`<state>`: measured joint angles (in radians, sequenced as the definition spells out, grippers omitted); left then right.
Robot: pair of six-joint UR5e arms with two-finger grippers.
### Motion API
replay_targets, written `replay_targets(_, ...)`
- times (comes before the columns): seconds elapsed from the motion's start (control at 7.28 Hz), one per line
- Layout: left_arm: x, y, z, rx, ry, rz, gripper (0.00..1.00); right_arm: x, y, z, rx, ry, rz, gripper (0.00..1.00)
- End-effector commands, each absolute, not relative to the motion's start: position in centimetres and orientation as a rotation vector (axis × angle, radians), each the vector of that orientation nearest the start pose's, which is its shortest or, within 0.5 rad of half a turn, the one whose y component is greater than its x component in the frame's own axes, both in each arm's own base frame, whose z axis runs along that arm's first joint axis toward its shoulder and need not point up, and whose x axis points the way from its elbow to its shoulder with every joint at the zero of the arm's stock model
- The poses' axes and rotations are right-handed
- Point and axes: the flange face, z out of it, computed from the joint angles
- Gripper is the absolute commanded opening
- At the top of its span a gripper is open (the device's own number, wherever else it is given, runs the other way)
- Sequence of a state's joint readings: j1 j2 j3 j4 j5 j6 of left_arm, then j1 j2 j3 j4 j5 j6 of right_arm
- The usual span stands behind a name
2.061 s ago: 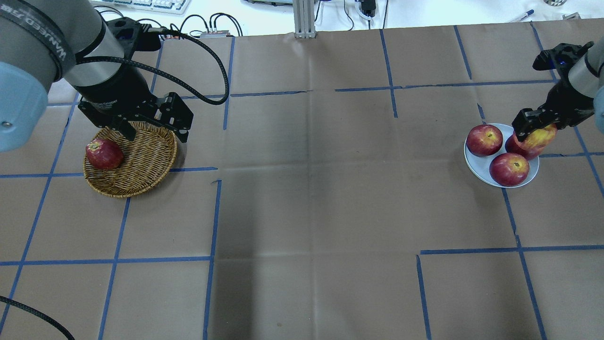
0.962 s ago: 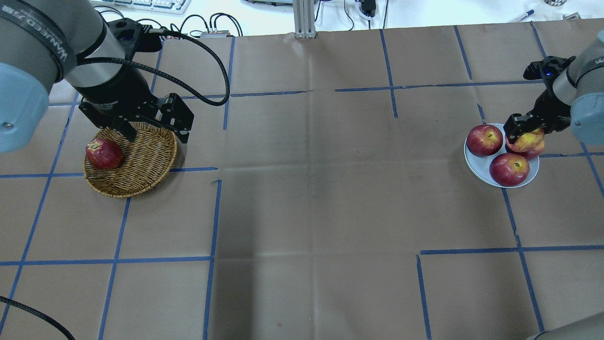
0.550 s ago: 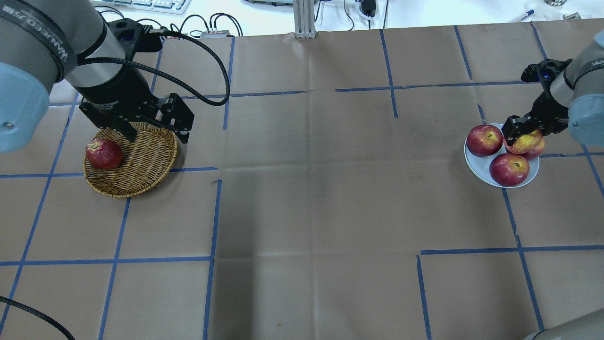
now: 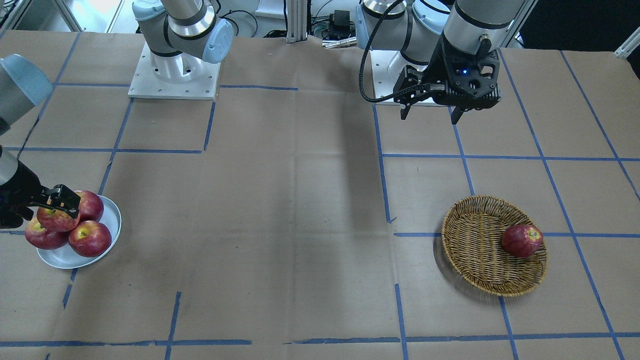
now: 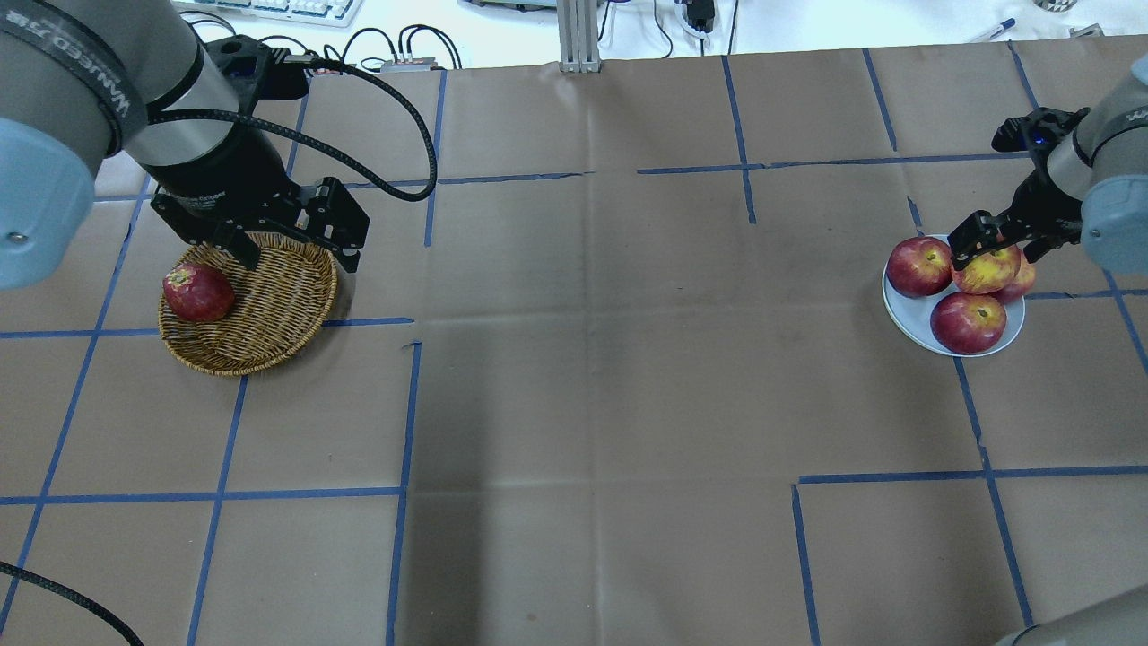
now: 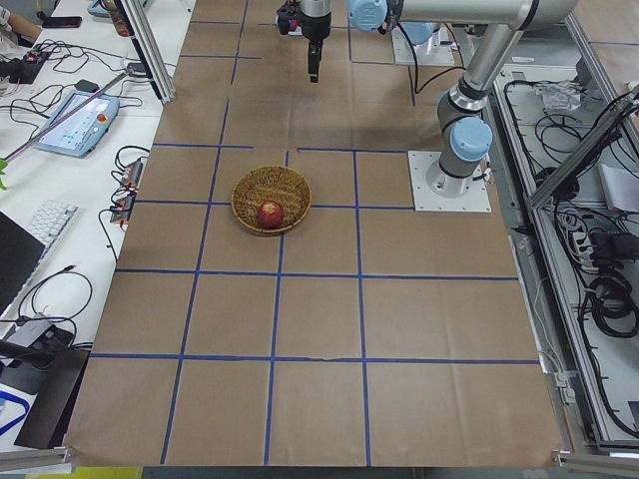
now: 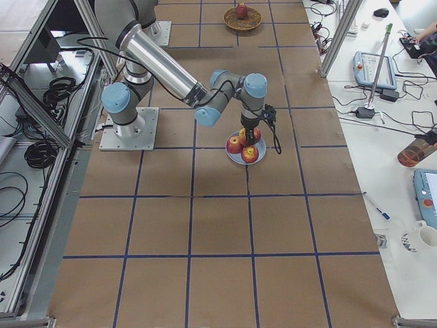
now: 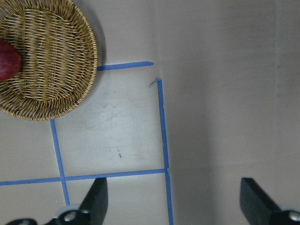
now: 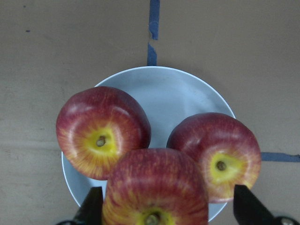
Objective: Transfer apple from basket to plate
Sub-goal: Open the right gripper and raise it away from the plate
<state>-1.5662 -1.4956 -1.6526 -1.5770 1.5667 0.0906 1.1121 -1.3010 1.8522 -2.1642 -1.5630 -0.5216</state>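
Transfer seemingly near complete: the apple (image 5: 987,271) rests atop other apples (image 5: 967,321) on the plate (image 5: 904,314), inside the right pincer (image 9: 169,208), spread wide and not clamping it; only withdrawal remains; left pincer (image 8: 171,201) wide open, empty.

Between the jaws of the black right gripper (image 9: 168,190), the apple (image 9: 150,176) shows pinkish-red, pale-streaked, yellow-green at the stem. Just beyond the jaws, two darker red apples (image 9: 103,131), yellow hollows, on a glossy white plate (image 9: 187,93). Brown table paper (image 9: 70,47), blue tape lines (image 9: 152,28).
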Motion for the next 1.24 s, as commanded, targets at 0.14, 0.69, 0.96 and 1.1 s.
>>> replay_targets(0.14, -13.1, -45.9, 48.2, 0.135, 3.142, 0.021, 0.99, -10.7, -56.5, 34.3, -0.146, 3.149, -0.126, 1.0)
replay_targets(0.69, -13.1, -45.9, 48.2, 0.135, 3.142, 0.024, 0.99, -0.6, -55.2, 45.0, 0.007, 3.132, -0.001, 1.0)
replay_targets(0.96, -13.1, -45.9, 48.2, 0.135, 3.142, 0.024, 0.99, 6.7, -53.5, 46.3, 0.058, 3.133, 0.001, 1.0)
replay_targets(1.1, -13.1, -45.9, 48.2, 0.135, 3.142, 0.024, 0.99, 9.3, -53.1, 46.2, 0.051, 3.133, 0.004, 1.0)
